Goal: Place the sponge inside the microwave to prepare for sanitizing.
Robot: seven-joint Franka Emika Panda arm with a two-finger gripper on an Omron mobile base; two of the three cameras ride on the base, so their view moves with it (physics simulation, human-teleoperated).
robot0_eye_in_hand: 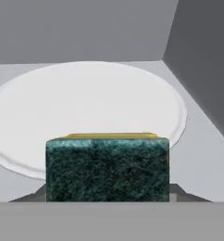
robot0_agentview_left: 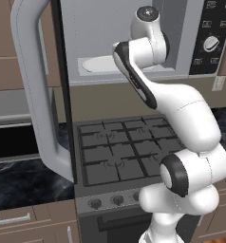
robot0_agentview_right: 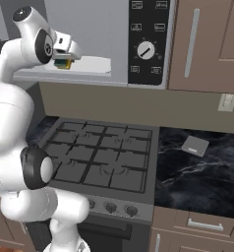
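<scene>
The microwave (robot0_agentview_left: 181, 61) hangs above the stove with its door swung open to the left, the long grey bar handle (robot0_agentview_left: 34, 95) facing me. Its black panel with the white dial (robot0_agentview_right: 146, 50) is on the right. My arm reaches into the cavity. In the right base view my gripper (robot0_agentview_right: 65, 60) sits at the cavity's left front, shut on the sponge (robot0_agentview_right: 65, 64). In the hand view the sponge (robot0_eye_in_hand: 107, 167) shows its dark green scouring face with a yellow layer on top, held between my fingers just over the near edge of the white turntable (robot0_eye_in_hand: 85, 103).
A gas stove with dark grates (robot0_agentview_right: 102, 152) and front knobs (robot0_agentview_right: 111, 207) lies directly below. Dark marble counter (robot0_agentview_right: 202, 172) runs to the right, with a small grey flat object (robot0_agentview_right: 194, 145) on it. Wooden cabinets (robot0_agentview_right: 207, 44) flank the microwave.
</scene>
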